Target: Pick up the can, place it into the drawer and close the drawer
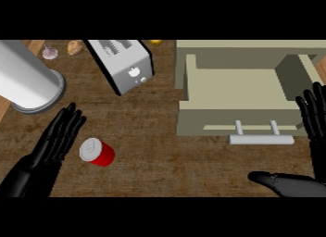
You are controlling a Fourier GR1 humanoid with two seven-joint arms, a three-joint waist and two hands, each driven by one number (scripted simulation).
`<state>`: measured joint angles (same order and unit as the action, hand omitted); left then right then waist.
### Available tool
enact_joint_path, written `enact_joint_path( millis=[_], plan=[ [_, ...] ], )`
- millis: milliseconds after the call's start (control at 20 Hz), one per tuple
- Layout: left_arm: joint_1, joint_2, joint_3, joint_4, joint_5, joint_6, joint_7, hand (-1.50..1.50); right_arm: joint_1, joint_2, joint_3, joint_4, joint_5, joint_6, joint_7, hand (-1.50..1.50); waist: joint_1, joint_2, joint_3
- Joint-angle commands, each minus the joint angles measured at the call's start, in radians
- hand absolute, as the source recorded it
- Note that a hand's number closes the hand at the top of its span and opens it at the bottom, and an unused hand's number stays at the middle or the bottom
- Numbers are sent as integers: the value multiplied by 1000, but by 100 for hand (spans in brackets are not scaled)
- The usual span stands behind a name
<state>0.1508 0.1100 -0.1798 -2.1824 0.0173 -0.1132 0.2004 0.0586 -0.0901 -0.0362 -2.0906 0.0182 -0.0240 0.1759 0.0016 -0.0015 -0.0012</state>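
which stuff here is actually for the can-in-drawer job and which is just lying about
For the job: red can, open drawer, left hand open beside the can, right hand open by the drawer.

Lying about: toaster, large white cylinder, garlic, potato.

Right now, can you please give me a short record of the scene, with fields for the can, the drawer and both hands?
can: red can with white top, standing on the brown wooden counter, not held
drawer: beige drawer with pale bar handle, open, nothing visible inside
left hand: black left hand, open, beside the can
right hand: black right hand, open, fingers up by the drawer's right side
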Motion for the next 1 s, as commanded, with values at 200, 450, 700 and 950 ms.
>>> enact_joint_path(
  millis=[200,450,700,950],
  plan=[
    [71,40,18,-171,55,-33,191,-150,88,12,-2,-19,-2,21,22,-150,0,0,1],
    [47,-11,13,-127,26,11,206,-150,135,28,-31,44,-41,61,-92,-150,-3,1,1],
    [92,18,83,-172,85,-15,243,-150,185,20,-69,82,-51,99,-159,-150,-1,1,1],
    [65,-19,78,-58,32,-13,170,-150,242,9,-94,-31,-72,127,-110,-150,-5,0,1]
  ],
)
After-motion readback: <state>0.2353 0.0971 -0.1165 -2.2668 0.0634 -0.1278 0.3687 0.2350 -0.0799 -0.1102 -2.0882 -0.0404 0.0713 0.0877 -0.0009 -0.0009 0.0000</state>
